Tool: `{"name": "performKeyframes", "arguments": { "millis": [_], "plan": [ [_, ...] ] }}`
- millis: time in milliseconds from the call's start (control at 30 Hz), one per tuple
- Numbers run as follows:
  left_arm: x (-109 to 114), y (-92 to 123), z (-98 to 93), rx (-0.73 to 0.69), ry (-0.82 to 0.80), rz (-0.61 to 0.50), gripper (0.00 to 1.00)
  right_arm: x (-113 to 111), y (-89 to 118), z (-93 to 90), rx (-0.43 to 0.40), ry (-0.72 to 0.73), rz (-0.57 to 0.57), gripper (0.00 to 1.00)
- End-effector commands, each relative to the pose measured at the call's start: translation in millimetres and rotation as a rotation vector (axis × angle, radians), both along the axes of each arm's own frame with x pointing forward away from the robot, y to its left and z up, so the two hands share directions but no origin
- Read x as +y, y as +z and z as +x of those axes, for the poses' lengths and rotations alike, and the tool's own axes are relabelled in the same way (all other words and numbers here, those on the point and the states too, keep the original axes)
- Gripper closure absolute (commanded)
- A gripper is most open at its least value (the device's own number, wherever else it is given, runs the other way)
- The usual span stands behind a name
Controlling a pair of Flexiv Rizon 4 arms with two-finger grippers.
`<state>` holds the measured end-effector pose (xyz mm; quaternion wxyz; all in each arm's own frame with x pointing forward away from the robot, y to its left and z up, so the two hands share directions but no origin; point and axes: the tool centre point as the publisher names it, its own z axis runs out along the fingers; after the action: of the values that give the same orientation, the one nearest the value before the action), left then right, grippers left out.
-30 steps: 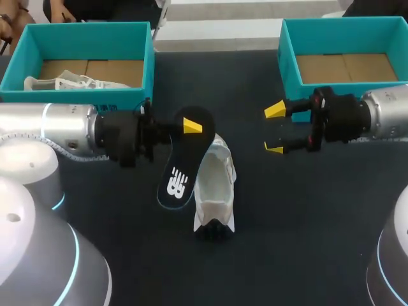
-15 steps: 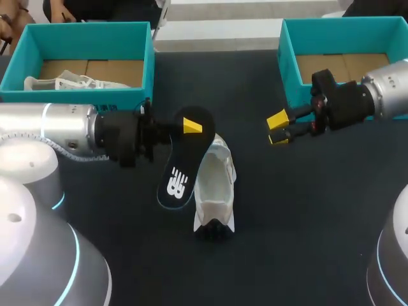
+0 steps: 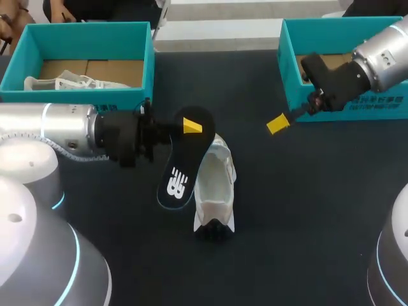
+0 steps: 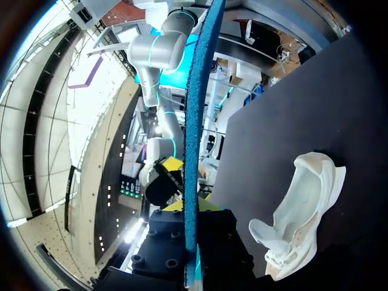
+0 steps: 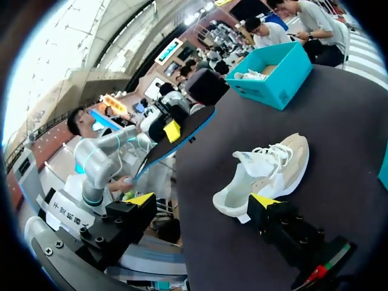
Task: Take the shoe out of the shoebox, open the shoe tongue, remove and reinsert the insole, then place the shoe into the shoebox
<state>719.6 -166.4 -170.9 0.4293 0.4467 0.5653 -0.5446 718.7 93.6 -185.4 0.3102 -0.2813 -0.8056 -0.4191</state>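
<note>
I'm watching the insole (image 3: 182, 159) most: my left jaws are pinching it at 1 end only, so the rest is hanging free just beside the shoe (image 3: 215, 185), and I'm judging it could twist or slip out while being steered toward the opening. The shoe is sitting loose on the table (image 3: 306, 217) with nothing bracing it. My right jaws are hanging spread and empty, well apart from it, up by the front wall of the right box (image 3: 287, 76). Pushing the insole in with 1 arm would probably be shoving the shoe along or tipping it. The tongue could also be folding into the way; I can't tell how it's lying. The table is looking dark, flat and matte, likely giving little grip. I'm seeing open room around the shoe, with the left box (image 3: 76, 27) at the far edge holding another shoe (image 3: 64, 81).
</note>
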Motion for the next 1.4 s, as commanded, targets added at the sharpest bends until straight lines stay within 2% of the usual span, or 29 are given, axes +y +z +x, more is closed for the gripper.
{"name": "performKeyframes", "arguments": {
  "millis": [33,100,167,967,1033,1167,1233,1300,1400],
  "plan": [
    [-1,-1,-0.8,-0.002,0.003,-0.001,1.0,-9,-8,9.7,-0.109,0.001,-0.097,0.0],
    [-1,-1,-0.8,-0.002,0.003,-0.001,1.0,-16,-11,14.3,-0.224,0.017,-0.156,0.0],
    [-1,-1,-0.8,-0.002,0.003,-0.001,1.0,-21,-14,17.5,-0.282,0.065,-0.254,0.0],
    [-1,-1,-0.8,-0.002,0.003,-0.001,1.0,-21,-14,17.5,-0.282,0.065,-0.254,0.0],
    [-1,-1,-0.8,-0.002,0.003,-0.001,1.0,-20,-17,14.9,-0.401,0.074,-0.283,0.0],
    [-1,-1,-0.8,-0.002,0.003,-0.001,1.0,-16,-16,12.8,-0.633,0.214,-0.336,0.0],
    [2,-3,-6.8,0.077,-0.001,-0.017,1.0,-14,-13,13.5,-0.787,0.277,-0.296,0.0],
    [6,-5,-12.3,0.126,-0.006,-0.011,1.0,-11,-10,13.6,-0.896,0.349,-0.256,0.0],
    [8,-12,-17.8,0.205,-0.024,-0.004,1.0,-9,-10,14.7,-0.943,0.42,-0.229,0.0]
  ]
}}
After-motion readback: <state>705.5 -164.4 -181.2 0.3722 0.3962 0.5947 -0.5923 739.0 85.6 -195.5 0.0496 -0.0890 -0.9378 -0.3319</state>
